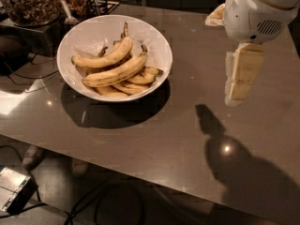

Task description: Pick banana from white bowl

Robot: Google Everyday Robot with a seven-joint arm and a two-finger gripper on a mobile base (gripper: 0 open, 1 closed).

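Hovering above the grey tabletop (154,139) at right, the gripper (236,93) hung well apart from the white bowl (91,34); open or closed, could not tell. The banana (115,73) lay in the bowl atop shorter ones, just below a more arched banana (105,58). Judgement: travel left, descend on its mid-length, clear of neighbour and rim. Beyond, a glass jar (28,3). No writing legible.

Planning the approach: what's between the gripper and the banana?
Camera view: the gripper hangs at right above the table. Between it and the banana: bare table, the right rim of the white bowl, then ends of smaller bananas.
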